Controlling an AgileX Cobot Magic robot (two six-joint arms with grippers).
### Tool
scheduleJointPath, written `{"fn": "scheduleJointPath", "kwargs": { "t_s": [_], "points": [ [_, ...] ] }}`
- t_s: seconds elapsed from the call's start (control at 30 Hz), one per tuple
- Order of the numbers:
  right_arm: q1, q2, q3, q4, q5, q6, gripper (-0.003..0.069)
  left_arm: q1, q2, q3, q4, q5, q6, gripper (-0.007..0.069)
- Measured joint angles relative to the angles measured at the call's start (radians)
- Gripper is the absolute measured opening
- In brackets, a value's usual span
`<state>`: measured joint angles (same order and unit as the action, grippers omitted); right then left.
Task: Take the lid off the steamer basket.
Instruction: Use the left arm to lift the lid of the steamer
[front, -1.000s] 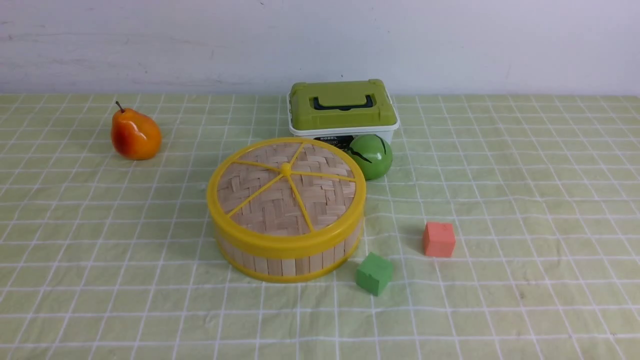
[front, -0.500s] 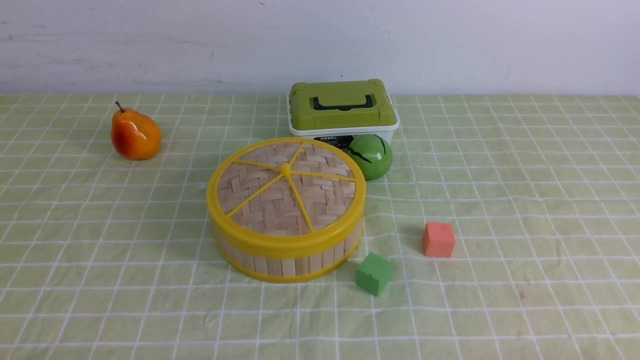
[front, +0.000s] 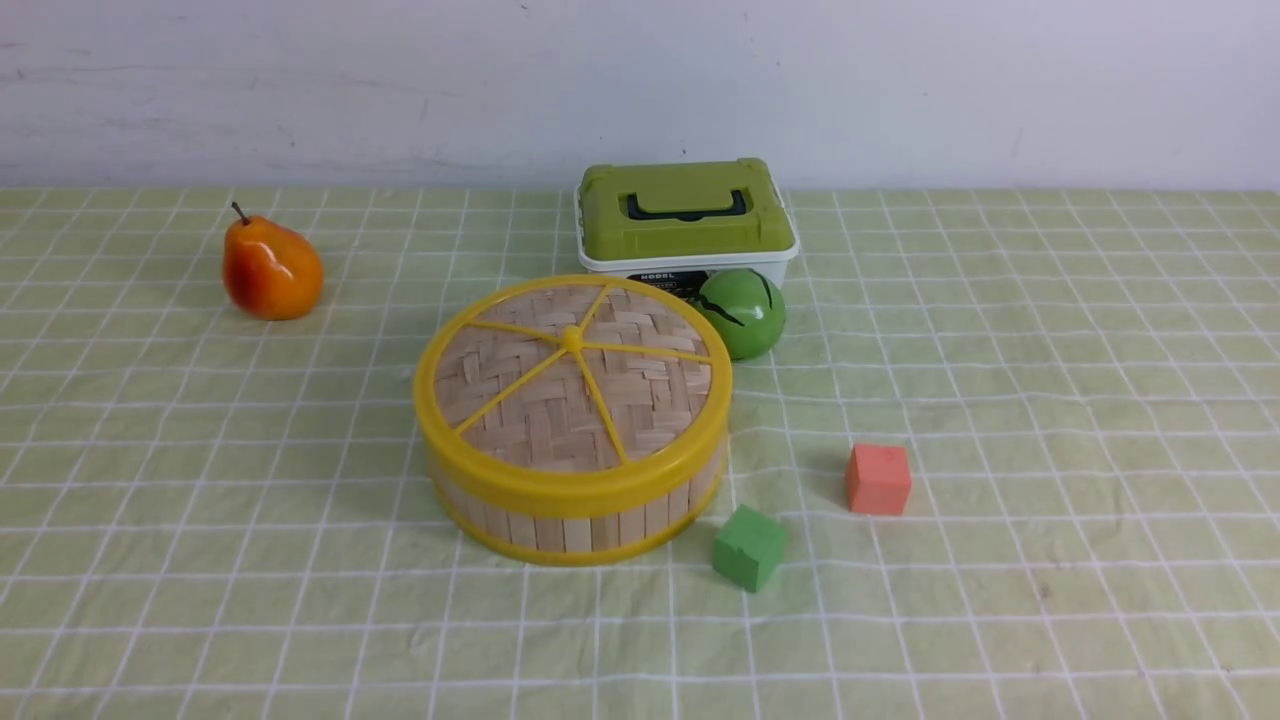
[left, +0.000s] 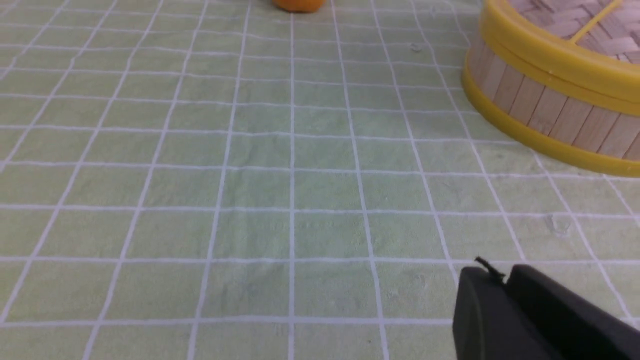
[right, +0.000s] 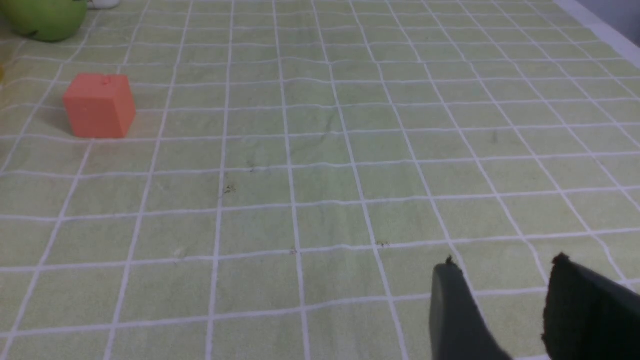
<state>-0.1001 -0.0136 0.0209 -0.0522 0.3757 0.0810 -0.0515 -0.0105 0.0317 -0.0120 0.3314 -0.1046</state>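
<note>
The lid (front: 572, 385), woven bamboo with a yellow rim, spokes and centre knob, sits closed on the steamer basket (front: 575, 520) at the table's middle. Both also show in the left wrist view, the lid (left: 560, 55) above the basket wall (left: 550, 112). Neither gripper shows in the front view. In the left wrist view my left gripper (left: 502, 275) is shut and empty, over bare cloth, apart from the basket. In the right wrist view my right gripper (right: 502, 265) is open and empty over bare cloth, far from the basket.
A white box with an olive-green lid (front: 685, 215) and a green ball (front: 742, 312) stand behind the basket. A pear (front: 270, 268) lies far left. A green cube (front: 748, 546) and a red cube (front: 878, 479) lie right of the basket; the red cube (right: 100, 105) also shows in the right wrist view.
</note>
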Motion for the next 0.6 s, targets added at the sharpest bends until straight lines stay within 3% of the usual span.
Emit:
{"fn": "scheduleJointPath", "kwargs": {
  "t_s": [0.1,0.37,0.6],
  "points": [
    [0.000,0.000,0.000,0.000,0.000,0.000,0.0241,0.000,0.000,0.000,-0.001,-0.054,0.000,0.0059],
    [0.000,0.000,0.000,0.000,0.000,0.000,0.0241,0.000,0.000,0.000,-0.028,-0.510,-0.025,0.0069],
    [0.000,0.000,0.000,0.000,0.000,0.000,0.0241,0.000,0.000,0.000,-0.041,-0.834,-0.167,0.0075]
  ]
}}
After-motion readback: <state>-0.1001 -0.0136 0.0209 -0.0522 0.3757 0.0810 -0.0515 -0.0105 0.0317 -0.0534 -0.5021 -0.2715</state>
